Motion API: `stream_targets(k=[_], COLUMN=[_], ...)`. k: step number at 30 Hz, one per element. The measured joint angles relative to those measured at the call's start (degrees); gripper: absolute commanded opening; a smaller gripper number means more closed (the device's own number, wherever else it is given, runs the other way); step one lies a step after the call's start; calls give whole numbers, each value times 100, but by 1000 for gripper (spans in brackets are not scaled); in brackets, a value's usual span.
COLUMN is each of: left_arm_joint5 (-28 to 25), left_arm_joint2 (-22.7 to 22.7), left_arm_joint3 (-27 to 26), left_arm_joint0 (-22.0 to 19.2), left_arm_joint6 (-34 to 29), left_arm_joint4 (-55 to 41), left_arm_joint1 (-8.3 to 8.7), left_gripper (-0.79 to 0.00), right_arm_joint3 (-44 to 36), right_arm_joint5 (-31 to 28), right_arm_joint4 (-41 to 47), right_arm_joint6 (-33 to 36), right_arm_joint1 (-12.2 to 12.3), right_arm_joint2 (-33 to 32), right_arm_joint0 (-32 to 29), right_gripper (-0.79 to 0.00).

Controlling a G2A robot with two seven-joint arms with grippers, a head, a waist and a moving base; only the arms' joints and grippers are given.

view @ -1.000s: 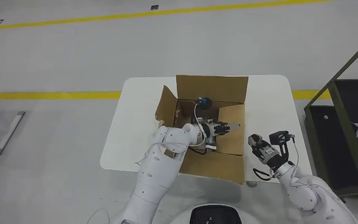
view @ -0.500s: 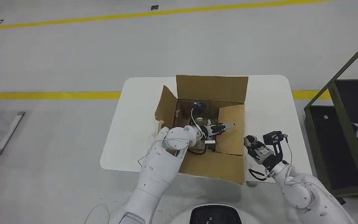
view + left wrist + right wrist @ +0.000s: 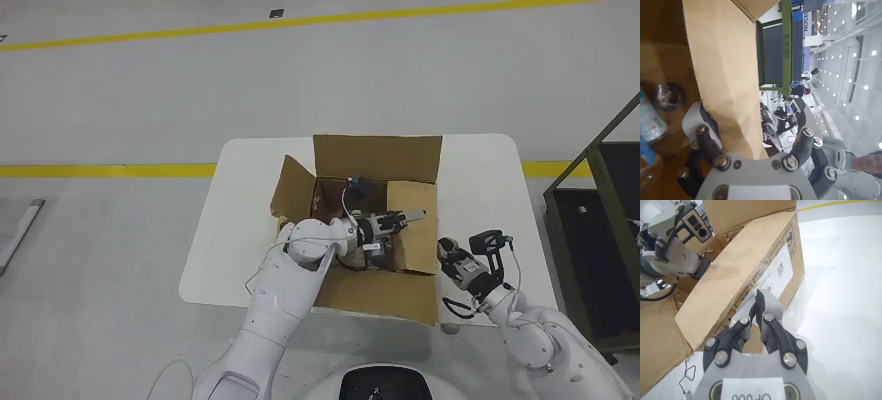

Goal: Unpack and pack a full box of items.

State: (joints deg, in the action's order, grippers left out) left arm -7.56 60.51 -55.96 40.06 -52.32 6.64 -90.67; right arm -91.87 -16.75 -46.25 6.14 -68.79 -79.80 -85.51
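Note:
An open cardboard box (image 3: 378, 158) stands mid-table with its flaps up. My left gripper (image 3: 402, 218) is over the box's right flap (image 3: 725, 62) and stands open (image 3: 747, 111): one finger lies inside against the flap, the other hangs outside, apart from it. Inside the box lie a round metal part (image 3: 668, 96), a bottle with a white and teal label (image 3: 650, 117) and a clear jar (image 3: 647, 170). My right gripper (image 3: 758, 302) is shut on nothing, just outside the box's right wall (image 3: 783, 262), low near the table (image 3: 450, 250).
The white table (image 3: 480, 170) has bare room to the right of the box and to the left of it. A green metal frame cart (image 3: 595, 200) stands off the table's right edge. A black cable (image 3: 687, 374) hangs past the near table edge.
My left gripper has turned but stayed at the right flap. My right gripper has come a little closer to the box's right wall.

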Motion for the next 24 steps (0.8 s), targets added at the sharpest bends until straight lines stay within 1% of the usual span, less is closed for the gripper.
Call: stream_targets(k=[1, 2, 3, 4, 6, 7, 8, 9, 10, 11, 12, 13, 15, 17, 19, 22, 24], left_arm_joint5=[-42, -83, -135, -173, -276, -330, -374, -419, -464, -523, -602, -657, -747, -809, -875, -941, -990], left_arm_joint2=[13, 23, 28, 26, -20, -57, -101, -177, -248, -328, -445, -541, -772, -970, -1173, -1377, -1484], left_arm_joint3=[-72, -147, -251, -327, -493, -548, -585, -603, -601, -588, -549, -512, -384, -236, -28, 280, 458], left_arm_joint0=[12, 28, 50, 65, 76, 71, 61, 35, 4, -36, -98, -154, -297, -425, -554, -701, -791], left_arm_joint6=[-41, -88, -169, -236, -375, -417, -444, -472, -486, -499, -528, -553, -603, -605, -559, -519, -548], left_arm_joint4=[-46, -102, -193, -274, -434, -485, -547, -625, -671, -716, -766, -783, -789, -728, -669, -670, -686], left_arm_joint1=[7, 14, 19, 21, 15, 8, -3, -24, -44, -68, -102, -129, -195, -254, -321, -404, -453], left_gripper=[0, 0, 0, 0, 0, 0, 0, 0, 0, 0, 0, 0, 0, 0, 0, 0, 0], right_arm_joint3=[-38, -81, -149, -207, -362, -427, -489, -568, -626, -676, -723, -755, -825, -901, -976, -979, -971], right_arm_joint5=[51, 113, 217, 304, 535, 622, 691, 750, 765, 765, 760, 748, 713, 692, 655, 645, 644], right_arm_joint4=[36, 78, 153, 232, 499, 664, 856, 1133, 1365, 1622, 1968, 2227, 2835, 3217, 3482, 3521, 3505], right_arm_joint6=[-26, -44, -71, -83, -76, -62, -35, 28, 106, 207, 350, 462, 720, 935, 1186, 1449, 1496], right_arm_joint1=[0, 2, 6, 9, 16, 18, 20, 24, 27, 30, 36, 40, 49, 62, 79, 103, 108], right_arm_joint2=[-37, -89, -183, -267, -502, -614, -731, -886, -995, -1102, -1243, -1342, -1557, -1717, -1849, -1924, -1928], right_arm_joint0=[-19, -40, -73, -101, -172, -201, -227, -259, -279, -294, -302, -307, -327, -354, -380, -375, -362], right_gripper=[-397, -145, -166, -160, -117, -123, -160, -219, -240, -283, -385, -409, -419, -446, -449, -474, -465])
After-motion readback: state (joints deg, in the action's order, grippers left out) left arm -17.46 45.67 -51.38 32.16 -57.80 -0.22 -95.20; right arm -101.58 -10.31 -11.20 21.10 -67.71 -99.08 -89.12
